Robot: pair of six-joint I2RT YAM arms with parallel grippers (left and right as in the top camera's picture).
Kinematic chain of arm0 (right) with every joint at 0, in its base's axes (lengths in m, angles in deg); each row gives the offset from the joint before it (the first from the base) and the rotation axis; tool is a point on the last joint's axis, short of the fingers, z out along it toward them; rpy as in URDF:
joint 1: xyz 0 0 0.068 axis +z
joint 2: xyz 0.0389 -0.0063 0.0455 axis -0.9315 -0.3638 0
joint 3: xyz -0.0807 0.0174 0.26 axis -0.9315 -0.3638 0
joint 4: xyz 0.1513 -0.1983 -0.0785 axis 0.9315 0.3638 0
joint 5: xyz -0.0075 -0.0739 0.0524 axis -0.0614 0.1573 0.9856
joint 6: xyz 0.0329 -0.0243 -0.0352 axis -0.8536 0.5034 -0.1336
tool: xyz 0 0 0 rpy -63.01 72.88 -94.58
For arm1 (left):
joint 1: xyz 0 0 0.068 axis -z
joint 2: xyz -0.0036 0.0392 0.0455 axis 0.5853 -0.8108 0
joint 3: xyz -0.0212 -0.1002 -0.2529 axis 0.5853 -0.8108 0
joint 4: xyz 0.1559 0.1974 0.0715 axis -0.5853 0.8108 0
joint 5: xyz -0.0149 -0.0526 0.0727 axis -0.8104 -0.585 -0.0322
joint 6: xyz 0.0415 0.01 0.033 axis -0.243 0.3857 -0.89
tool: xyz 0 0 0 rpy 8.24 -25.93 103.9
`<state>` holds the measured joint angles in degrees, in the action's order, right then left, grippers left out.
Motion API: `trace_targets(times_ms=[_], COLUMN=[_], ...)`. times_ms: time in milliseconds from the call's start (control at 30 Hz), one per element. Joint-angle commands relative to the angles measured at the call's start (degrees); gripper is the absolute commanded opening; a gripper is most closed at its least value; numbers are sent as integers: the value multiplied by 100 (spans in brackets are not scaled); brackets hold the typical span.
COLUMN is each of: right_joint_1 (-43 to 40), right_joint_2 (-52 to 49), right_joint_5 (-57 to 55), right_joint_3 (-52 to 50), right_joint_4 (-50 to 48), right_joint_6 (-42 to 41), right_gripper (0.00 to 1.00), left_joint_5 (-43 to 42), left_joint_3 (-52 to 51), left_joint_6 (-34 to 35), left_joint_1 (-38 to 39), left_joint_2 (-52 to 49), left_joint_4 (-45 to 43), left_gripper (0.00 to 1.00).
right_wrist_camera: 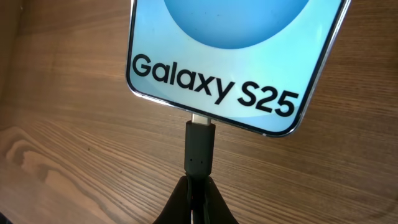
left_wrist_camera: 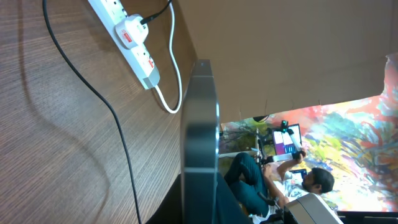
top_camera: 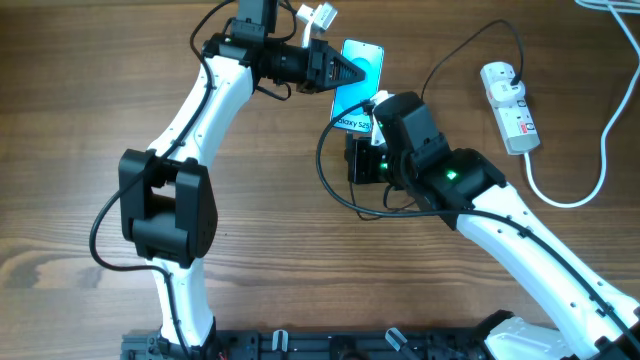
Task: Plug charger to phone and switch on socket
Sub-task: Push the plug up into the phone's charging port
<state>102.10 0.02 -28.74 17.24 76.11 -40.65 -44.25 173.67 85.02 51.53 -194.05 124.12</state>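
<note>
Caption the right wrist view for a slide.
Right pincer shut on the charger connector, its metal tip at the port of the phone, by the Galaxy S25 lettering.

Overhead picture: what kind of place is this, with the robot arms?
Probably a robot lab or workshop. A left arm and right arm work at a wooden table with a phone and a power strip, and the left wrist view shows a person sitting at a screen by a colourful painted wall.

Counted one phone (top_camera: 365,60) at 12 o'clock, one charger (right_wrist_camera: 200,147), one socket (top_camera: 508,108) at 2 o'clock, and two grippers: left gripper (top_camera: 358,72), right gripper (right_wrist_camera: 199,193).
</note>
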Motion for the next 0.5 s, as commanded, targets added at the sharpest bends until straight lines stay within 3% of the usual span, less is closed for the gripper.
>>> trace_targets(times_ms=[0,467], right_joint_1=[-105,-105], right_joint_2=[-33,-33], right_joint_5=[-153,-177], right_joint_3=[111,111], right_joint_4=[-155,-297], right_joint_6=[-37,-31], right_gripper=[4,4], left_joint_5=[-291,-284], left_joint_3=[7,7], left_joint_6=[-133,13], left_joint_1=[85,96], left_joint_2=[223,223], left_joint_4=[111,321], left_gripper=[4,4])
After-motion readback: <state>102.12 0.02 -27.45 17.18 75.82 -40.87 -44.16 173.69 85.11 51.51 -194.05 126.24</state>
